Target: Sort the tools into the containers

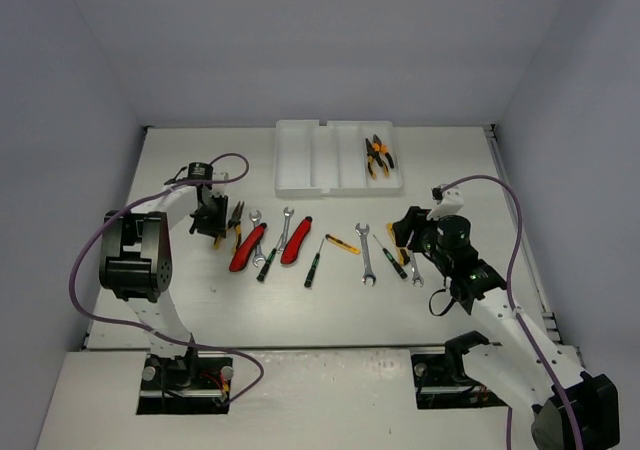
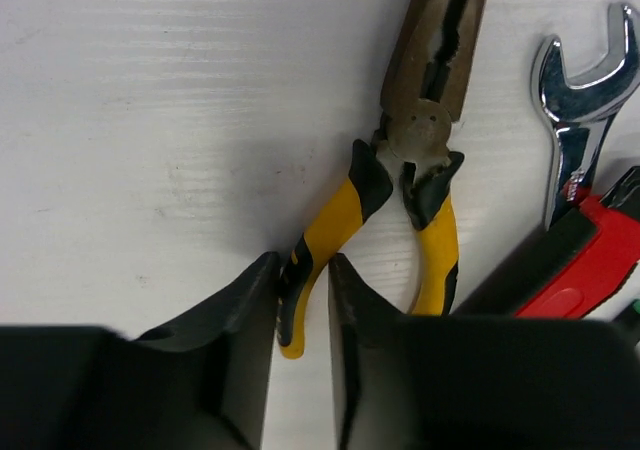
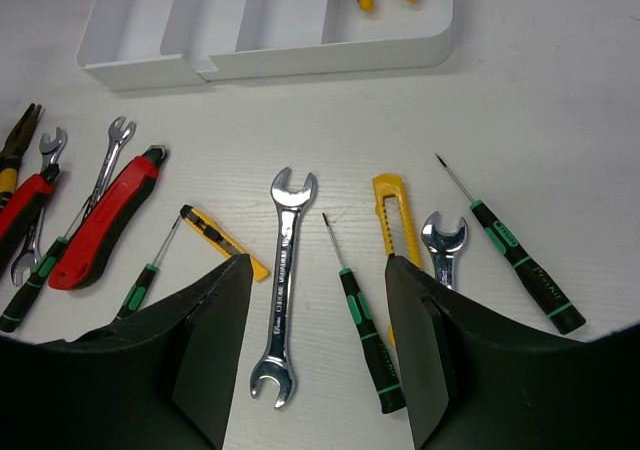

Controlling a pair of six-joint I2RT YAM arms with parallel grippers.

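Observation:
The translucent white tray (image 1: 300, 160) stands at the back; its right slot holds orange-handled pliers (image 1: 377, 157). The other tools lie in a row on the table. My left gripper (image 1: 214, 224) is down at the row's left end, its jaws closed narrowly on one handle of the yellow-handled pliers (image 2: 330, 225), which lie flat on the table. My right gripper (image 3: 318, 270) is open and empty, hovering over a silver wrench (image 3: 285, 270) and a black-green screwdriver (image 3: 362, 315), near the row's right end (image 1: 405, 235).
Two red cutters (image 1: 247, 248) (image 1: 296, 242), yellow cutters (image 1: 343, 245) (image 3: 395, 220), further wrenches (image 1: 285, 225) (image 3: 443, 245) and screwdrivers (image 1: 314, 265) (image 3: 515, 255) lie between the arms. A wrench (image 2: 580, 100) and a red cutter (image 2: 590, 270) lie right beside the yellow-handled pliers.

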